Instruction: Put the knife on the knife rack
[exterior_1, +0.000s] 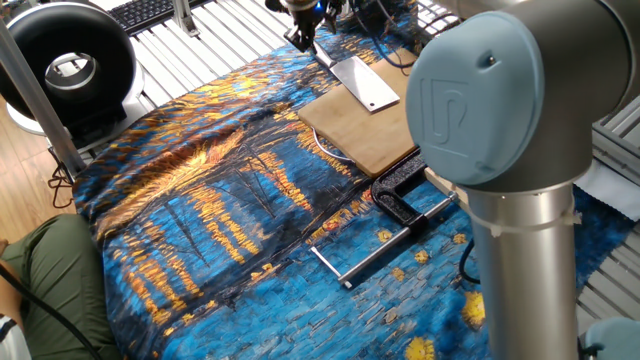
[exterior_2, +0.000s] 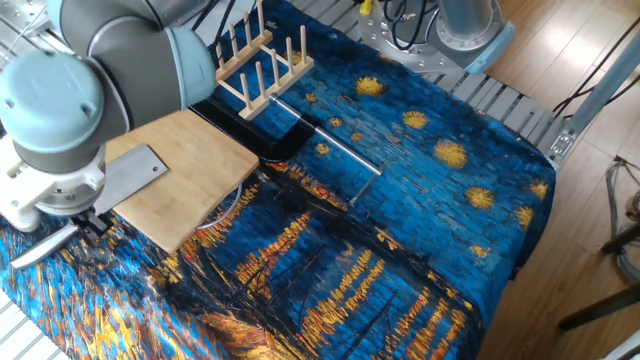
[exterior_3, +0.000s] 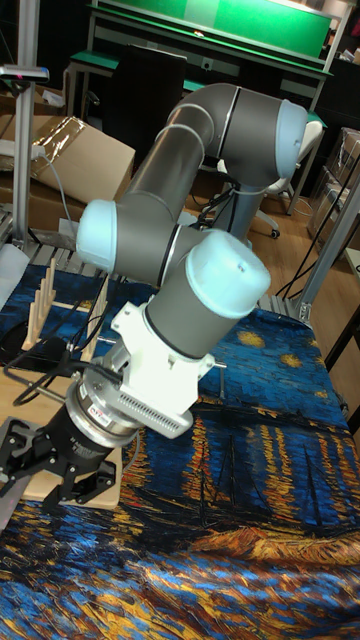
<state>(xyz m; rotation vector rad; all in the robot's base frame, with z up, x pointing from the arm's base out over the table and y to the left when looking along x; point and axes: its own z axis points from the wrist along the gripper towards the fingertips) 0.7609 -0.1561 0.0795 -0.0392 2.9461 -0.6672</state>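
Note:
The knife (exterior_1: 364, 82) lies flat with its broad grey blade (exterior_2: 133, 171) on a bamboo cutting board (exterior_2: 195, 165), and its silver handle (exterior_2: 42, 246) sticks out over the cloth. My gripper (exterior_3: 50, 468) hangs just above the handle end, open, with its black fingers (exterior_3: 88, 486) spread and nothing held. It also shows at the far edge (exterior_1: 301, 32) and under the wrist (exterior_2: 88, 214). The knife rack (exterior_2: 262, 60), light wood with upright pegs, stands beyond the board. In the tall view its pegs (exterior_3: 44, 297) show at the left; in the one fixed view the arm hides it.
A black clamp (exterior_1: 395, 198) with a long silver rod (exterior_1: 378, 252) lies beside the board, between it and the rack (exterior_2: 262, 132). A starry-night cloth (exterior_1: 220, 200) covers the table. The arm's big elbow joint (exterior_1: 485, 95) blocks the right side of that view.

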